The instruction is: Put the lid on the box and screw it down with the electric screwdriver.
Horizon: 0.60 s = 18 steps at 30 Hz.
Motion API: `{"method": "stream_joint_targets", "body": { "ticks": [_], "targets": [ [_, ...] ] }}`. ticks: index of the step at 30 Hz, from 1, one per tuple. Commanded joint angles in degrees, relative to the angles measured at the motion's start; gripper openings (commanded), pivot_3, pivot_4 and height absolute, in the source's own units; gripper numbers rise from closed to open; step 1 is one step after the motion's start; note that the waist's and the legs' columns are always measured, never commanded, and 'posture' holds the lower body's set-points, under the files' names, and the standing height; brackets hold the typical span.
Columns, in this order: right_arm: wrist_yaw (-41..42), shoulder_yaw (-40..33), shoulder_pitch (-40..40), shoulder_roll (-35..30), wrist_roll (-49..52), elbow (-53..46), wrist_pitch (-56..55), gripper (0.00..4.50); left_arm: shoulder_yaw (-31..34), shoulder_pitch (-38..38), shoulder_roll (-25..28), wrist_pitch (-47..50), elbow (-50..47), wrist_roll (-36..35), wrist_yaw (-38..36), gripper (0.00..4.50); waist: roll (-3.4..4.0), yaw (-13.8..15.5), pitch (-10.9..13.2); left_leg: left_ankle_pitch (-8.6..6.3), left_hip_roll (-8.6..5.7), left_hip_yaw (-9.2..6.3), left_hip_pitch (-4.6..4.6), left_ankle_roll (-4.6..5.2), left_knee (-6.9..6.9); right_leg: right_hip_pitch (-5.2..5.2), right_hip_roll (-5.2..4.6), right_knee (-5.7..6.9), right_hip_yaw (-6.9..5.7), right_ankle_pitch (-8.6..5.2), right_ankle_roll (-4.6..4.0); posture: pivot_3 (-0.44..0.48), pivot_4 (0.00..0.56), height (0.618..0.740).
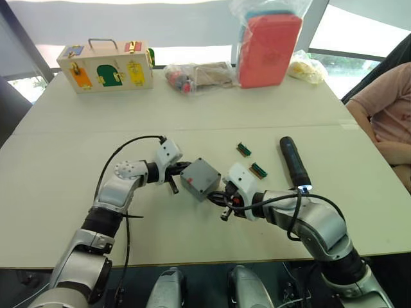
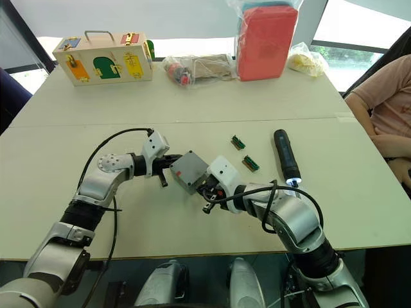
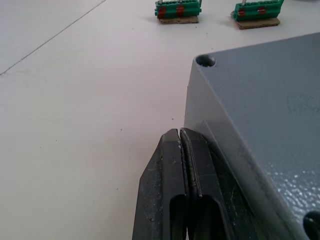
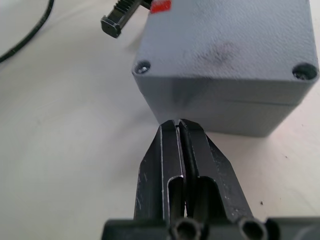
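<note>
Resting on the square grey plastic box [image 1: 200, 178], the grey lid [image 4: 227, 42] is seated; both grippers, left [image 3: 180, 140] and right [image 4: 177, 127], press closed-fingered against it; black cylindrical electric screwdriver [image 1: 294, 162] lies beside the box, unused.

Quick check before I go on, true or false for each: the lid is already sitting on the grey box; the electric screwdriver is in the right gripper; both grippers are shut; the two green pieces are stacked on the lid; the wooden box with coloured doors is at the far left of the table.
1. The shallow grey plastic lid sits on the deep square grey plastic box. True.
2. The thick black cylindrical electric screwdriver is held by the right gripper. False: it lies on the table, and that gripper holds nothing.
3. Both grippers are shut. True: the left gripper too has its jaws closed beside the box.
4. The two small green pieces are stacked on the lid. False: they lie apart on the table.
5. The wooden box with coloured doors stands far left. True.
</note>
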Motion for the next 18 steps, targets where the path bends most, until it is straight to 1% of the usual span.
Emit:
{"method": "stream_joint_targets", "body": {
  "ticks": [1,3,5,7,9,11,14,18],
  "targets": [
    [1.63,-3.88,-0.73,-3.73,0.57,-2.96,-0.44,0.07,1.58,0.22,3.1,-1.88,-0.83,0.93,-0.94,0.0,0.0,0.02,0.0,0.0,0.0,0.0,0.0,0.0,0.01,0.0,0.0,0.0,0.0,0.0,0.0,0.0,0.15,0.73],
    [2.64,-4.76,-0.18,-5.4,0.66,-2.64,-1.77,0.07,1.95,0.7,4.07,-1.98,-1.17,0.77,-1.48,0.0,0.0,0.03,0.0,0.0,0.0,0.0,0.0,0.0,0.01,0.0,-0.01,0.0,0.0,0.0,0.0,0.0,0.15,0.73],
    [3.28,-7.43,-0.42,-5.95,-0.33,1.17,-6.51,0.07,2.63,3.37,7.41,-0.37,-4.95,-0.67,-4.33,0.0,-0.02,0.02,0.01,0.0,0.0,0.0,0.0,0.0,0.01,0.0,-0.01,0.0,0.0,0.0,0.0,0.0,0.15,0.73],
    [3.86,-8.57,-0.7,-5.94,-1.15,4.03,-10.08,0.07,3.0,5.33,9.48,1.15,-8.06,-1.94,-6.3,0.0,-0.03,-0.28,0.01,-0.01,0.02,0.02,0.01,0.02,0.0,0.0,0.0,-0.01,0.02,0.0,0.0,0.0,0.15,0.73],
    [3.51,-7.88,-2.22,-4.48,-3.77,9.45,-15.81,0.07,3.44,9.06,12.16,3.78,-13.77,-4.68,-9.57,0.0,-0.08,-0.27,0.04,-0.03,0.04,0.04,0.02,0.05,0.0,-0.01,0.01,-0.01,0.03,-0.01,0.0,0.0,0.15,0.73],
    [3.44,-7.29,-3.4,-2.92,-5.73,14.13,-20.47,0.07,3.73,11.65,13.74,5.31,-17.35,-6.11,-11.16,0.0,-0.07,-0.23,0.05,-0.03,0.1,0.06,0.02,0.05,0.0,-0.01,0.01,-0.01,0.03,-0.01,0.0,0.0,0.15,0.73],
    [5.01,-6.32,-4.38,-1.21,-6.9,18.29,-24.42,0.07,3.47,13.09,14.39,5.99,-19.15,-6.06,-11.24,0.0,-0.07,0.12,0.05,-0.03,0.09,0.05,0.02,0.05,0.01,-0.01,0.01,0.01,0.03,-0.01,-0.01,0.0,0.15,0.73],
    [6.35,-5.3,-5.42,1.77,-7.65,22.71,-27.9,0.07,2.83,12.39,12.26,6.79,-19.69,-5.6,-9.1,0.0,-0.1,0.1,0.06,-0.03,0.05,0.04,0.0,0.05,0.03,0.01,-0.02,0.01,0.03,-0.01,-0.01,0.0,0.15,0.73]
  ]
}}
